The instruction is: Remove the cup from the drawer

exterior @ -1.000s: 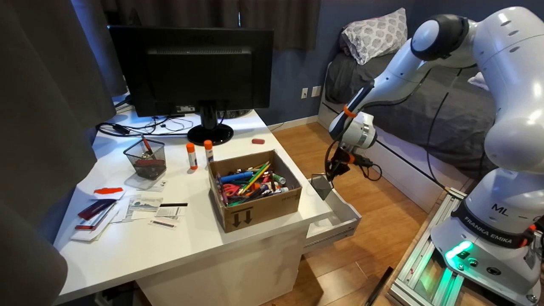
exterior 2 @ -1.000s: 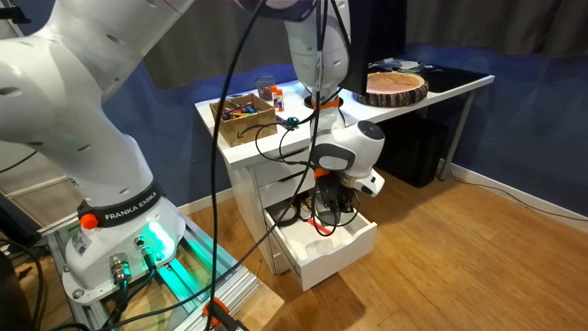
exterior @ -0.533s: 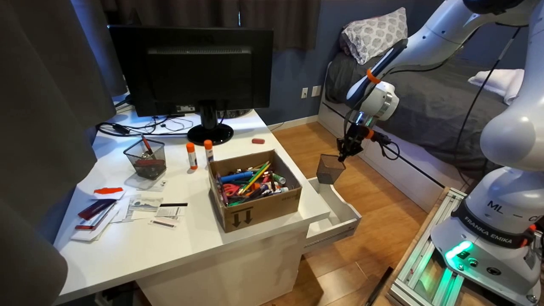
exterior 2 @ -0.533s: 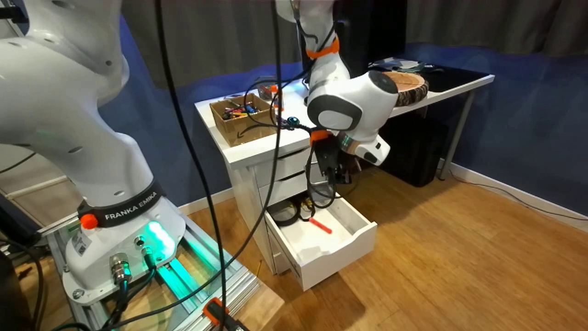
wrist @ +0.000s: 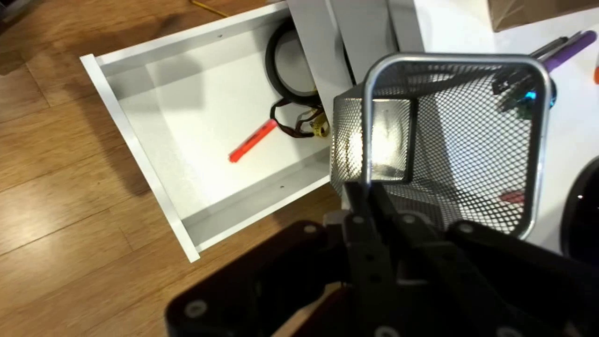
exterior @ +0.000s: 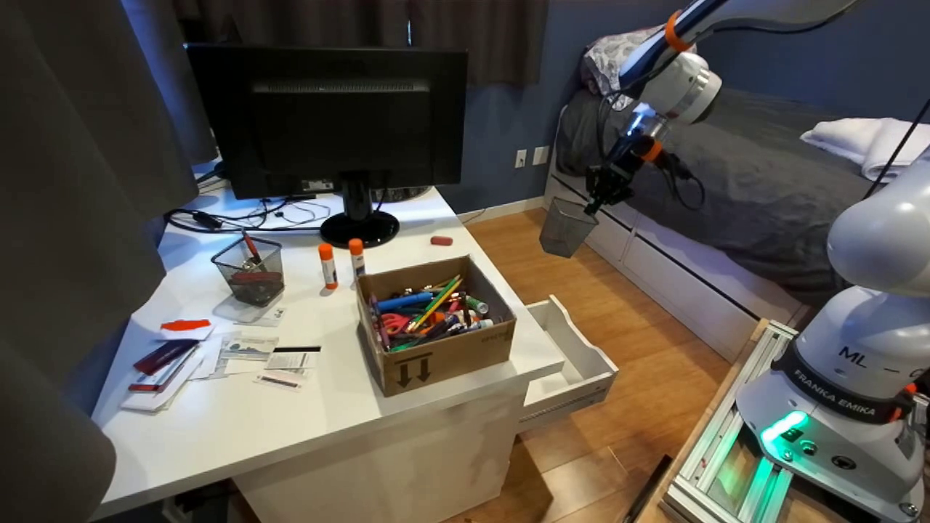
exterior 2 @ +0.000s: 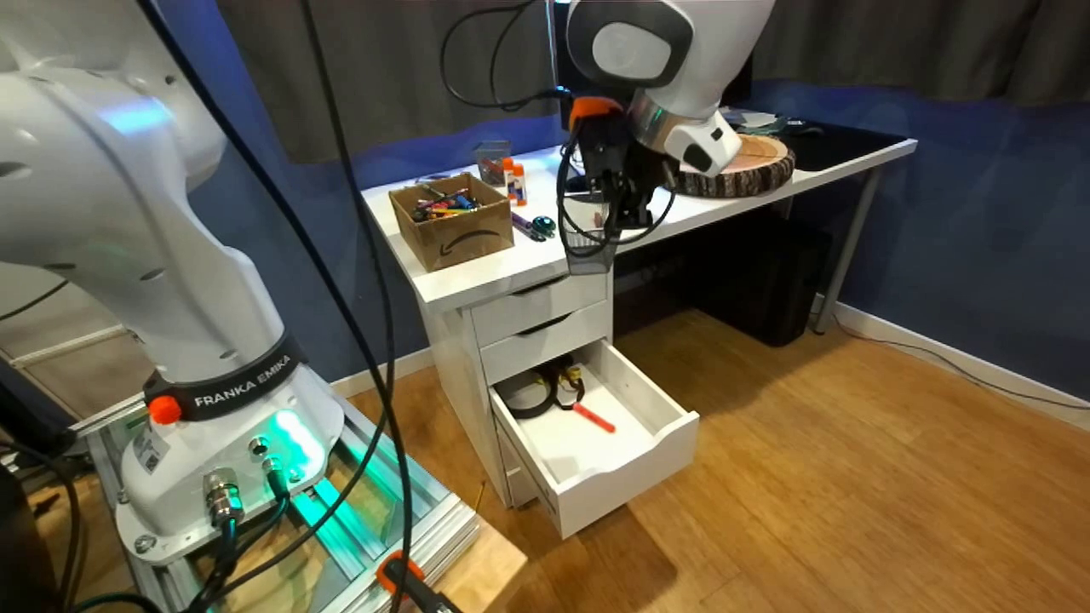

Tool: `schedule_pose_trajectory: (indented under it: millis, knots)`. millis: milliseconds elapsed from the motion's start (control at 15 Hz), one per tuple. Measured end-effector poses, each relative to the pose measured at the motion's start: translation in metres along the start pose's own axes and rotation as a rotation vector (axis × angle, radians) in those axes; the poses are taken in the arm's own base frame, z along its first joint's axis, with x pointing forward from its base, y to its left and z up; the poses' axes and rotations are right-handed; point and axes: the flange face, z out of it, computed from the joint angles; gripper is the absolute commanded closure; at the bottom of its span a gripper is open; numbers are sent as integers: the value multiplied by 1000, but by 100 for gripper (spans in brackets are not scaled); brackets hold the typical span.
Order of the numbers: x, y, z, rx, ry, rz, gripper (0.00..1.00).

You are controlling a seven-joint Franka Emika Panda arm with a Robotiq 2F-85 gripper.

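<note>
The cup [exterior: 569, 231] is a small grey mesh cup with a lighter metal rim. It hangs tilted in the air, above the level of the open drawer [exterior 2: 628, 478] and apart from it. My gripper [exterior: 591, 206] is shut on the cup's rim. In the wrist view the fingertips [wrist: 366, 187] pinch one side of the rim, and the cup's mesh wall [wrist: 461, 140] shows no contents. The drawer front [wrist: 140, 159] is at the left there. A black ring [wrist: 276, 61], a dark strap with a yellow part, and a red marker [wrist: 252, 140] lie in the drawer.
The white desk [exterior: 305, 421] holds a brown box [exterior: 443, 363] of pens, a dark mesh pen holder [exterior: 251, 276], glue sticks, cards and a black monitor [exterior: 327, 123]. A wood slab [exterior 2: 739, 183] lies farther along. Wooden floor surrounds the drawer.
My gripper has risen with the cup in its grip, lifting it up and out of the drawer to about desk height or above. The drawer and its other contents have not moved.
</note>
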Motion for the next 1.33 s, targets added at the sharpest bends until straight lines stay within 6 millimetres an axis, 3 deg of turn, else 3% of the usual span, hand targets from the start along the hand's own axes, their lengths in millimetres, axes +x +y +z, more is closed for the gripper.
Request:
schedule_pose_trajectory:
  millis: [733,867,1133,1333]
  knots:
    - [0,-4,-3,-12,2,1,98]
    - [10,-28,-15,-30,35,-8,98]
    - [26,-106,-43,-88,98,3,98]
    - [33,-149,-45,-131,130,40,98]
